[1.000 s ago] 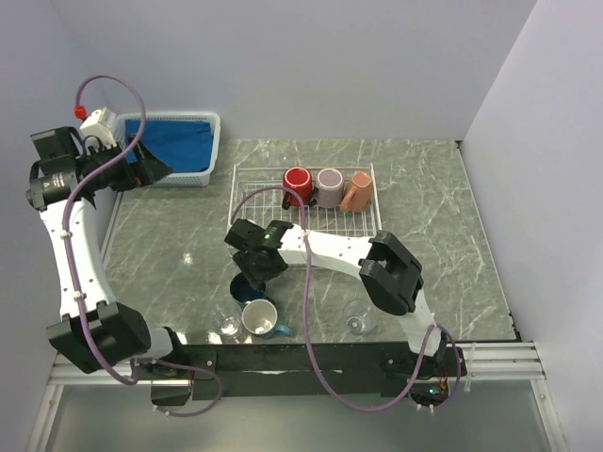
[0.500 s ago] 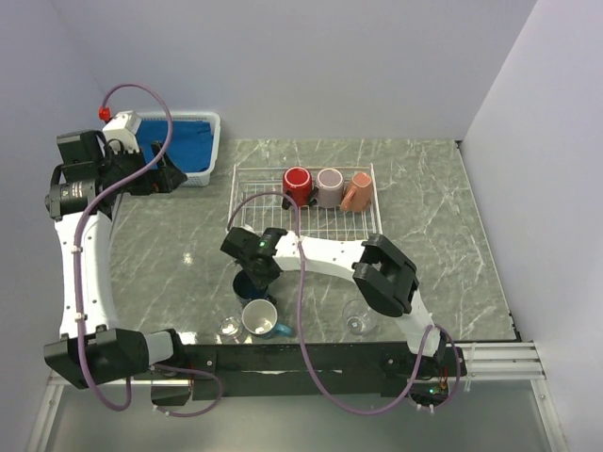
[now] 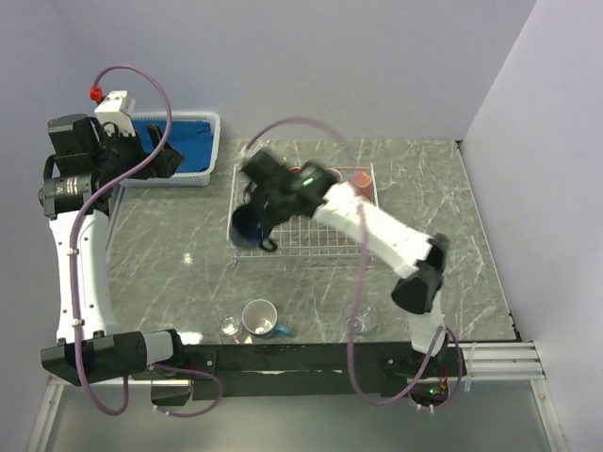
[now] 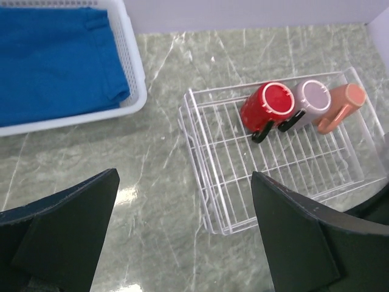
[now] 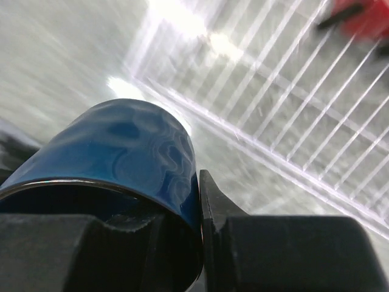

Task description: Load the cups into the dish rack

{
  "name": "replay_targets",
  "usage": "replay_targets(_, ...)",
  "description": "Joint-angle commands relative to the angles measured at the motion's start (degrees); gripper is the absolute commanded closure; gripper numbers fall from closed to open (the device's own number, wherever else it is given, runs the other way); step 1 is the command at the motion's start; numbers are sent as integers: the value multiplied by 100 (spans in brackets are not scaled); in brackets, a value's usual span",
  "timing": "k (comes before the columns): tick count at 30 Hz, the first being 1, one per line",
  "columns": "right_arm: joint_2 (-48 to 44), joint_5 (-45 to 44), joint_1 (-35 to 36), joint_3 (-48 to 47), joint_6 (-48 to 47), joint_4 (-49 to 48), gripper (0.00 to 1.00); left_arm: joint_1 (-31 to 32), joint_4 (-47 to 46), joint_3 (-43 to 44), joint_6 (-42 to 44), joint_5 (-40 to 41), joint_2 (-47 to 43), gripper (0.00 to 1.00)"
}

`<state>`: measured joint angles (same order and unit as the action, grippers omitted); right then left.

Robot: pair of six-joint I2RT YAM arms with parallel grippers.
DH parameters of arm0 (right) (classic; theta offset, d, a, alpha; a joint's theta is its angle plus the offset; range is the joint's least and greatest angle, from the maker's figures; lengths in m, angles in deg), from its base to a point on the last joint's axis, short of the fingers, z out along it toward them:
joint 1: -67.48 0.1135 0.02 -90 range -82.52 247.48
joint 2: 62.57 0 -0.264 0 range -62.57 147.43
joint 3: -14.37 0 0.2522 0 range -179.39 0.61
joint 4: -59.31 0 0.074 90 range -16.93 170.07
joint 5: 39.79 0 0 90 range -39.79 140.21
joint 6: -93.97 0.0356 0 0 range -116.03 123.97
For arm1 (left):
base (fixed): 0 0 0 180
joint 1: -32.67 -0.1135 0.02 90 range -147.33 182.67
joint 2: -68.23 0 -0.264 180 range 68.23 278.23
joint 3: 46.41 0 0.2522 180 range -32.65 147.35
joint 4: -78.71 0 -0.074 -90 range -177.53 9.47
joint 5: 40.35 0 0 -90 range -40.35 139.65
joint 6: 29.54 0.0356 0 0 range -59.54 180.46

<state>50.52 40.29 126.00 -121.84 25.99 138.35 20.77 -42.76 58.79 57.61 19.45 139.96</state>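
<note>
Over the near-left corner of the dish rack [image 3: 236, 188], the navy mug [image 3: 245, 231] hangs in the right gripper [image 3: 256, 215].

Change: one second ago this mug stood on the table [image 3: 170, 245], well in front of the rack beside the light blue mug [image 3: 259, 317]. Half a second ago the right gripper was down on it there. Now the mug is off the table and carried to the rack's edge. Judgement: pick done, transfer still under way, set-down and release pending.

Right jaws: clamped on the mug's wall at the rim. The wrist view shows one jaw pressed against the outer glaze; the other is hidden, probably inside.

Left gripper [image 4: 185, 176]: jaws spread wide, holding nothing, high off the rack's far-left side by the white basket [image 3: 212, 141]. Little moved over the last second.

Orientation of the navy mug [image 5: 134, 146]:
- the long axis runs roughly along the jaws, steep but tilted
- the mouth is toward the wrist and the base away from it, down toward the rack's near-left corner
- the handle points toward the rack's near-right side

Already in the rack, in a row along its far side: red mug [image 4: 267, 106], mauve mug [image 4: 312, 97], salmon mug [image 4: 340, 103].

Still on the table in front of the rack: the light blue mug and two glass cups [image 3: 229, 327].
</note>
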Motion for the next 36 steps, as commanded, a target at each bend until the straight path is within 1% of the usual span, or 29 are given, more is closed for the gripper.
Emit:
replay_targets(1, -1401, 1454, -999, -283, 504, -486, 100, 30, -294, 636, -321, -521, -27, 4)
replay_targets(2, -1613, 1892, -1444, -9, 627, -846, 100, 39, -303, 769, -452, -870, 60, 4)
replay_targets(3, -1816, 2793, -1692, 289, 1011, -1703, 100, 39, -329, 901, -531, -1005, 96, 4)
replay_targets(4, -2140, 3393, -1982, 901, 1293, -2190, 100, 39, -425, 1146, -610, -1154, 131, 4)
replay_targets(5, -2265, 3869, -2220, 1221, 1627, -2734, 100, 91, -495, 1235, -768, -1294, 175, 4)
replay_targets(6, -2344, 4727, -2623, 1502, 2404, -3879, 100, 135, -574, 1358, -848, -1496, 201, 4)
replay_targets(7, -2380, 5022, -2757, 1914, 2830, -4491, 100, 205, -619, 1394, -918, -1559, 219, 4)
replay_targets(8, -2354, 5234, -2828, 2049, 3234, -5115, 100, 388, -654, 1420, -1006, -1577, 289, 4)
replay_targets(9, -2154, 5576, -2890, 2041, 3917, -6044, 100, 503, -637, 1464, -1024, -1473, 342, 4)
replay_targets(11, -1872, 5710, -2873, 1814, 4379, -6831, 100, 881, -558, 1438, -998, -1341, 499, 4)
replay_targets(12, -1723, 5781, -2855, 1682, 4764, -7018, 100, 996, -610, 1325, -1024, -1270, 527, 4)
replay_targets(15, -1064, 5878, -2759, 980, 5118, -7353, 100, 1418, -917, 1079, -1279, -1103, 588, 4)
replay_targets(16, -966, 5895, -2724, 891, 5180, -7432, 100, 1584, -996, 1008, -1375, -1050, 597, 4)
replay_targets(17, -896, 5904, -2706, 829, 5250, -7537, 100, 1655, -1188, 886, -1707, -1067, 571, 4)
replay_targets(18, -808, 5887, -2680, 811, 5390, -7834, 100, 1743, -1469, 684, -1814, -1120, 545, 4)
replay_targets(19, -763, 5835, -2671, 767, 5392, -7837, 100, 1953, -1472, 700, -1850, -1103, 562, 4)
replay_targets(22, -658, 5702, -2635, 898, 5514, -8073, 100, 2183, -1129, 1068, -1631, -1120, 772, 4)
replay_targets(23, -640, 5693, -2627, 960, 5689, -8370, 100, 2183, -1111, 1113, -1692, -1146, 808, 4)
replay_targets(25, -544, 5676, -2618, 961, 5717, -8426, 100, 2183, -1259, 1000, -1788, -1164, 808, 4)
replay_targets(27, -447, 5623, -2609, 942, 5664, -8338, 100, 2192, -1549, 728, -2130, -1260, 747, 4)
replay_targets(28, -438, 5614, -2600, 995, 5716, -8416, 100, 2218, -1768, 674, -2254, -1313, 712, 4)
replay_targets(29, -429, 5597, -2609, 1065, 5873, -8713, 100, 2236, -1840, 656, -2446, -1366, 711, 4)
replay_targets(31, -359, 5562, -2600, 1154, 5954, -8839, 100, 2262, -1928, 656, -2614, -1436, 729, 4)
replay_targets(34, -227, 5527, -2574, 1048, 5971, -8892, 100, 2280, -2227, 577, -2992, -1734, 790, 4)
replay_targets(36, -113, 5509, -2565, 1022, 6121, -9093, 100, 2280, -2490, 507, -3335, -1945, 843, 4)
